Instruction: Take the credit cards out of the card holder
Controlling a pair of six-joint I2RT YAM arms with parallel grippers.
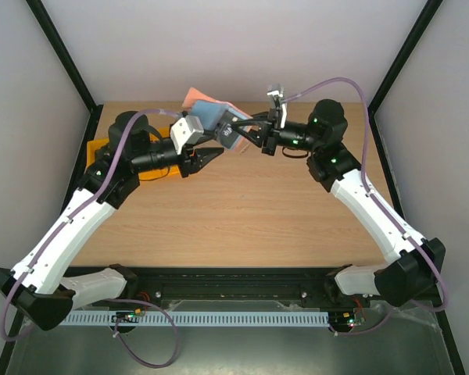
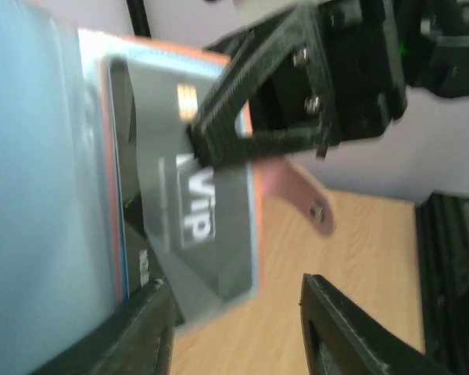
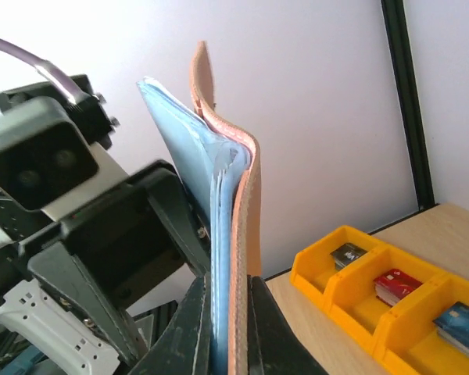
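The card holder [image 1: 207, 109] is up in the air over the far edge of the tabletop [image 1: 250, 211], a little left of its middle, and the right gripper [image 1: 238, 134] has its jaws clamped on it. From the right wrist it is seen edge-on and standing upright, the tan outer skin on one side and the pale blue layers pressed against it. Its top edge curls over slightly. A dark grey credit card [image 2: 203, 226] marked VIP sticks well out of the holder's pocket, tilted, with most of its face bare and its free corner hanging down toward the left gripper [image 1: 219, 153]. That gripper's jaws stand apart, just beneath and beside the card's lower edge. Whether either finger touches it I cannot tell. The holder's pinkish tab [image 2: 301, 195] pokes out past the right gripper's black fingers, close above the gap in the left jaws. The two grippers are nose to nose, very near each other, so the room between them is tight, while bare wood runs from under them down to the near edge between the arms. At the far left corner sits the yellow tray [image 3: 320, 258], partly under the left arm, well apart from the holder. It has a dark card [image 3: 348, 254], a red card [image 3: 395, 285] and a blue card [image 3: 461, 320], one in each compartment.
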